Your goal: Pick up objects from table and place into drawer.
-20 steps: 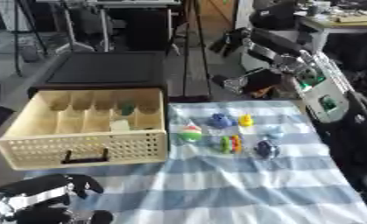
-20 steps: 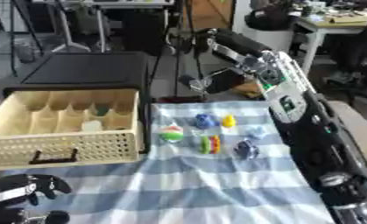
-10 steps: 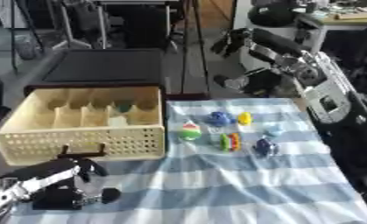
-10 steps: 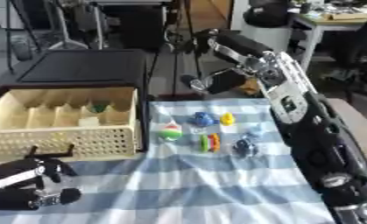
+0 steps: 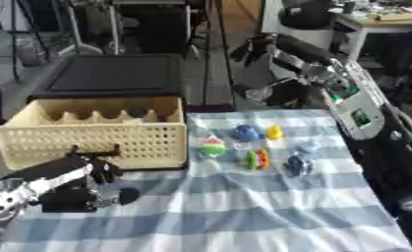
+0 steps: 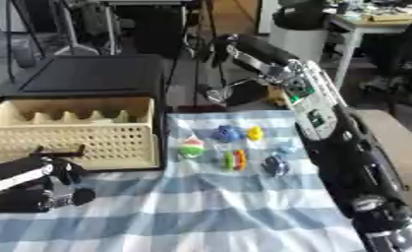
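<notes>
Nearest the robot, the table is covered by a blue-and-white checked cloth (image 5: pixel 243 211), bare across its front half.

Left hand (image 5: pixel 93 179) sits low at the left, over the cloth's near-left part, just in front of the drawer. Fingers look curled inward, dark and bunched; nothing visible inside them. The silver wrist joint (image 5: pixel 7 204) shows at the left edge.

The drawer (image 5: pixel 93 130) is a cream lattice-sided basket with inner dividers, standing at the left, its right wall at the cloth's left edge. A dark handle (image 5: pixel 93 150) shows on its front face, just above the left hand. Something pale lies in one front compartment; I cannot make out what.

Objects lie in a loose cluster on the cloth right of the drawer, none in either hand:
- red, white and green piece (image 5: pixel 212 146), closest to the drawer
- green, orange and red striped piece (image 5: pixel 257 159), beside it
- dark blue round piece (image 5: pixel 297 165), further right
- pale blue piece (image 5: pixel 307 146), just behind that
- blue piece (image 5: pixel 245 132) and small yellow piece (image 5: pixel 274 132), side by side at the far end of the cluster

Right arm (image 6: pixel 329 123) runs along the cloth's right edge and reaches back. Right hand (image 6: pixel 239 93) hangs beyond the cloth's far edge, well apart from the objects. Whether its fingers are spread or closed, I cannot tell.

Behind the drawer: the dark flat top of its cabinet.
</notes>
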